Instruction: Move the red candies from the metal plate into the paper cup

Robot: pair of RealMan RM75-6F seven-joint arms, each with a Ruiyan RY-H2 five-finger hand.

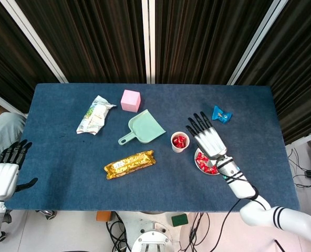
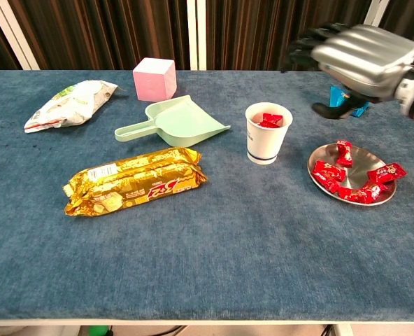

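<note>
Head view: the right hand (image 1: 208, 139), fingers spread and empty, hovers between the white paper cup (image 1: 179, 142) and round metal plate (image 1: 200, 156). The left hand (image 1: 4, 173) lies open beside the table.

Chest view: red wrapped candies (image 2: 350, 176) sit on the plate; more fill the cup.

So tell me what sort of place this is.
Probably a robot lab or test booth: dark curtains ring a blue-clothed table, cables trail on the floor, and unrelated props sit out, like a dustpan.
</note>
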